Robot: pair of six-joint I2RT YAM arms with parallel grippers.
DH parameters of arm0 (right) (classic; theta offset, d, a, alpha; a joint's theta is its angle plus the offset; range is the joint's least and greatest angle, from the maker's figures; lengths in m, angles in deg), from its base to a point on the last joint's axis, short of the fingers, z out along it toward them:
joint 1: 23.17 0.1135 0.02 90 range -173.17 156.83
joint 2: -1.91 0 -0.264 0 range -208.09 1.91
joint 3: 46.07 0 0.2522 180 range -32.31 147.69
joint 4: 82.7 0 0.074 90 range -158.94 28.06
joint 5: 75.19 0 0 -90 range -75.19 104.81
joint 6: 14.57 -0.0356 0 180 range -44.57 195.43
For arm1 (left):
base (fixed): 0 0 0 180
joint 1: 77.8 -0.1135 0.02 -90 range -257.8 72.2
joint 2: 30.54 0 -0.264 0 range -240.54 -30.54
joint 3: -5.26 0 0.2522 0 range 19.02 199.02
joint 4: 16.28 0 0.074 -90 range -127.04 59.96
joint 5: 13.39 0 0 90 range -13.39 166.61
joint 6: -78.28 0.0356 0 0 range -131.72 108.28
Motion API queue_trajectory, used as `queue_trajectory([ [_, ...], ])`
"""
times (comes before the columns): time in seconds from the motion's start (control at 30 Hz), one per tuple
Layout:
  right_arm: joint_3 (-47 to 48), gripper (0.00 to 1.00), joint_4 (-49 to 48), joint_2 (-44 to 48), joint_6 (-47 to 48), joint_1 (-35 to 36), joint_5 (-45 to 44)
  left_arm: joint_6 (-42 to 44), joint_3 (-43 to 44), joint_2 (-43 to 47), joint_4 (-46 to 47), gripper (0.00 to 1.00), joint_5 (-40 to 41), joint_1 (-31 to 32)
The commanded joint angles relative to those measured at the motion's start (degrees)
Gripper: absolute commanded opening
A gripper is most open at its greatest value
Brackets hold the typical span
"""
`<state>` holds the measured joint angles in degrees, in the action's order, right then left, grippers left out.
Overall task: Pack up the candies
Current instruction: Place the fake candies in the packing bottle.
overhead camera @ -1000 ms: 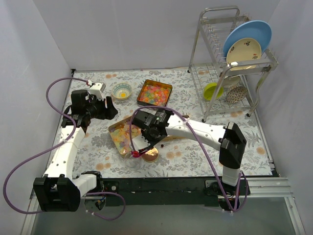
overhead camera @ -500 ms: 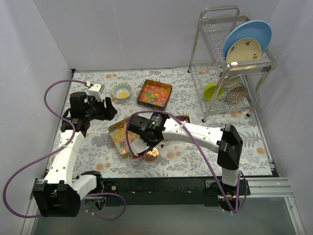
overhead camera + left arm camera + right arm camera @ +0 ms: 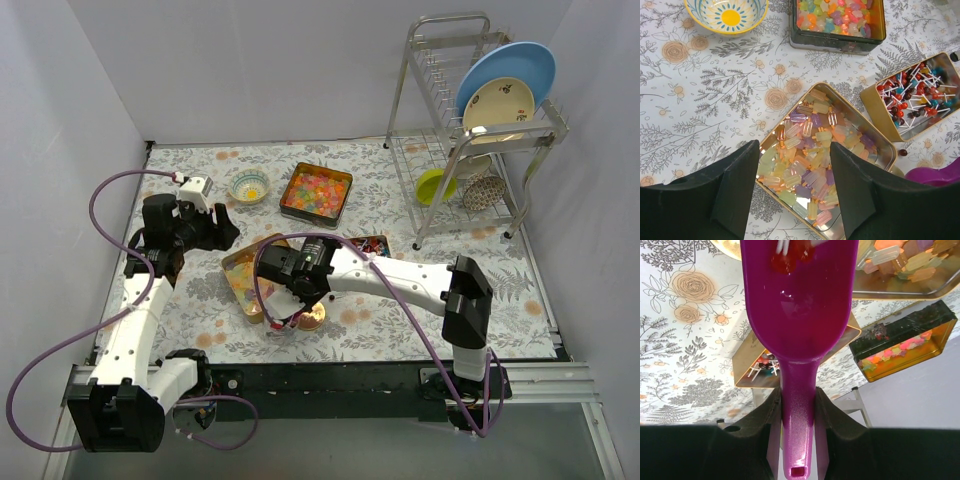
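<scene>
Left wrist view is showing the candies most plainly, and they are lying in three tins on the flowered table (image 3: 700,100). Pale gummies (image 3: 810,165) in soft yellow, orange, pink and lilac, each a small translucent oblong, are filling most of a shallow gold tin (image 3: 875,132), leaving its near right end showing some bare metal. Bright jellies (image 3: 840,12) in orange, green, red and purple are sitting heaped in a dark tin (image 3: 840,44) at the far edge. Red, blue and white pieces (image 3: 915,95), round heads on thin white sticks, are crowding a smaller gold tin (image 3: 880,117) to the right, which is standing just beside the shallow one. One dark round piece (image 3: 902,152) is lying loose on the table between them. A yellow and blue bowl (image 3: 726,14) is resting to the left of the dark tin.

The left pincer (image 3: 795,147) is hanging over the pale gummies with its fingers spread wide, touching nothing.

The right pincer (image 3: 798,395) is squeezing the handle of a magenta scoop (image 3: 799,315), a finger on each side. A few red pieces with white sticks (image 3: 790,255) are lying at the scoop's front end. In the top external view the scoop's tip is pointing down near a round gold lid (image 3: 310,317) at the table's near side.
</scene>
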<state>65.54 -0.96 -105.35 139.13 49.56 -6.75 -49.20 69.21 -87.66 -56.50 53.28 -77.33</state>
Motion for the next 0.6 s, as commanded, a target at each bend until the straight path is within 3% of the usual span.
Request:
queue_trajectory([
  [0.0,3.7,0.01,5.0,-0.7,4.6,0.8,-2.9,-0.7,-1.2,2.3,1.2,0.58,-0.2,-0.4],
  [0.43,6.4,0.01,7.0,-0.4,4.5,2.2,-5.2,-5.4,-3.8,2.8,1.8,0.6,1.0,-2.3],
  [0.57,8.4,0.01,6.1,0.2,2.5,0.8,-3.9,-7.0,-2.6,4.2,-0.1,0.56,-1.6,-2.6],
])
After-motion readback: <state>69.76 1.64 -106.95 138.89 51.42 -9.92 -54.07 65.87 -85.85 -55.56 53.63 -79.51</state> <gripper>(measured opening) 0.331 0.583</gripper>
